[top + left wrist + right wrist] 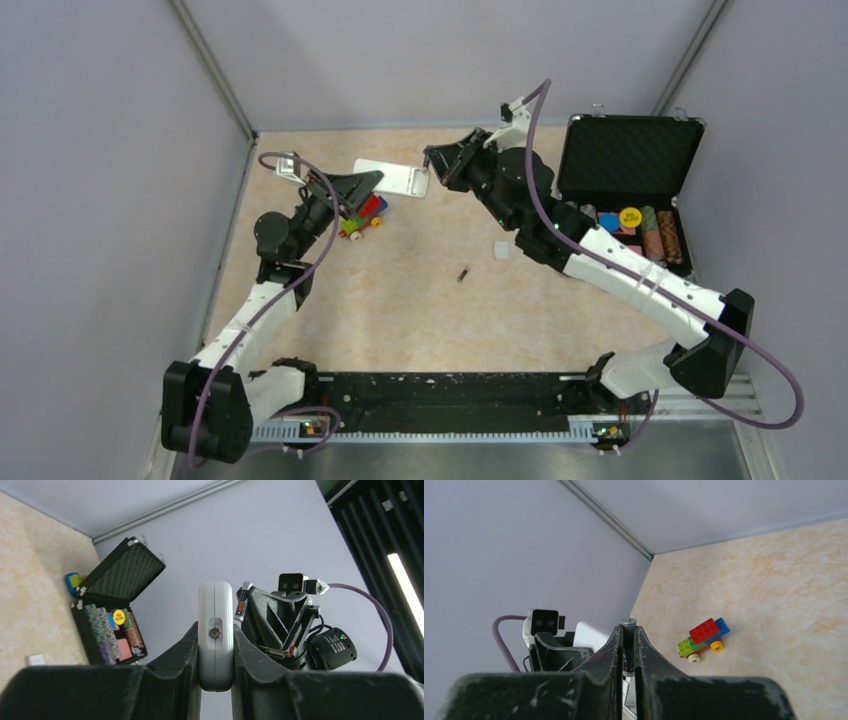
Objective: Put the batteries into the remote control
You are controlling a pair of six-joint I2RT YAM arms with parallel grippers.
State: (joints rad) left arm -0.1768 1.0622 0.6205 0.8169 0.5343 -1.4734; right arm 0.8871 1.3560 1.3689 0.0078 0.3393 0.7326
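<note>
My left gripper (372,181) is shut on the light-grey remote control (393,178) and holds it in the air above the table's far left part; in the left wrist view the remote control (215,630) stands edge-on between the fingers. My right gripper (432,162) is shut on one battery (627,645), held upright between its fingertips right beside the remote's free end; that battery also shows in the left wrist view (242,601). A second battery (463,273) lies on the table near the middle.
A colourful toy-brick train (362,217) stands under the left gripper. A small white cover (501,250) lies near the right arm. An open black case (630,190) with poker chips stands at the far right. Grey walls enclose the table.
</note>
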